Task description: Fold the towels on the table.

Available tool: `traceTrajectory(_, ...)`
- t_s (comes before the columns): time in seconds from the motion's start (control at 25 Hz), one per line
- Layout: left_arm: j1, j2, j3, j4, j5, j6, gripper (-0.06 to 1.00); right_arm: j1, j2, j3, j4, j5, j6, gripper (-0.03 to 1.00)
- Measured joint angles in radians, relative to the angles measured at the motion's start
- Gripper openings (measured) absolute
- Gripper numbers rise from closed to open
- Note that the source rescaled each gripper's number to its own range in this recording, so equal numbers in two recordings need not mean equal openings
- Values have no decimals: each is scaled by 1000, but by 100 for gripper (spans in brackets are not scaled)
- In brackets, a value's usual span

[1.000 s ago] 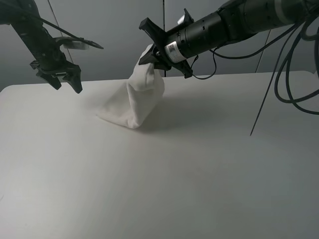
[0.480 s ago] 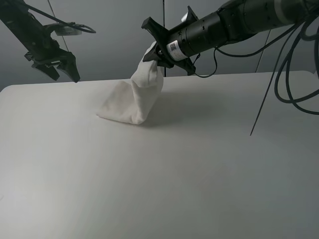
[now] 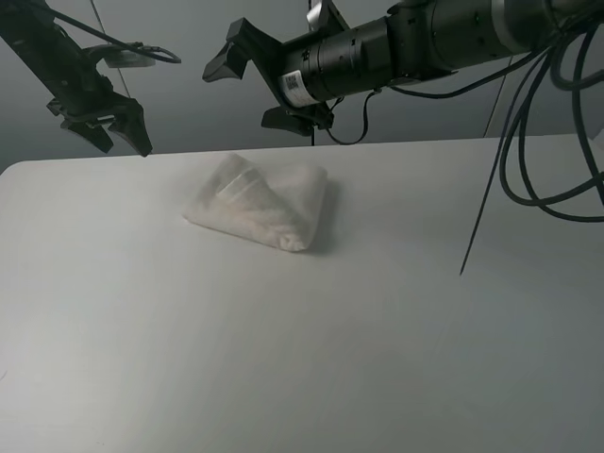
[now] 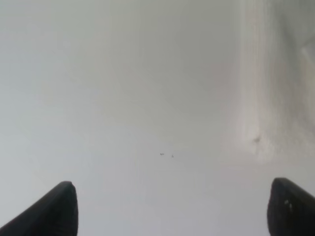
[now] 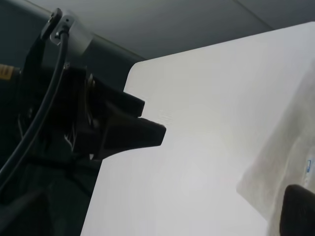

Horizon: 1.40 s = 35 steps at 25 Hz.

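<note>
1. Location of the work: the white terry towel [image 3: 257, 203] lies as a bunched, roughly triangular heap on the far middle of the smooth matte white worktop [image 3: 283, 368]. A woven band shows across its upper flap.
2. Right pincer [image 3: 238, 96]: the jaws are spread wide and empty. It hovers above and just behind the towel, clear of the cloth.
3. Left pincer [image 3: 123, 142]: the jaws are spread and empty. It is raised over the far left edge of the worktop, well apart from the towel. Its wrist view shows bare worktop between the tips, with the towel's edge off to one side.
4. Step in hand (judgement): one flap is laid over the rest, but the layers do not match and the edges run askew. The fold looks rough and the task is partway done at best.
5. Procedure for a clean result:
   - Lift the right pincer clear before moving sideways, so no loop of terry catches.
   - Take one free corner with each pincer, low and near the edge.
   - Draw the cloth taut and flat before laying it over.
   - Match corner to corner, then let go.
6. Caution: terry is limp and clings to itself, so a grip on two layers would drag the whole heap.
7. Containers: none is in view. The towel rests directly on the worktop.
</note>
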Motion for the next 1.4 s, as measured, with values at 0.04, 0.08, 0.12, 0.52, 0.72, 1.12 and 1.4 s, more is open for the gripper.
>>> traceTrajectory(0.04,0,0,0,0,0,0,99,0,0,0,-2,-5,0,100)
traceTrajectory(0.08,0,0,0,0,0,0,99,0,0,0,-2,-9,0,100)
traceTrajectory(0.12,0,0,0,0,0,0,99,0,0,0,-5,-12,0,100)
traceTrajectory(0.52,0,-2,0,19,4,0,99,-2,-23,0,-252,-21,4,100)
traceTrajectory(0.72,3,-38,0,54,5,-19,98,-45,-87,0,-612,-3,159,100)
traceTrajectory(1.12,123,-251,172,4,0,-37,96,-100,-247,0,-1501,168,696,100)
traceTrajectory(1.4,219,-583,558,4,-185,-40,96,-100,-356,98,-1614,238,785,100)
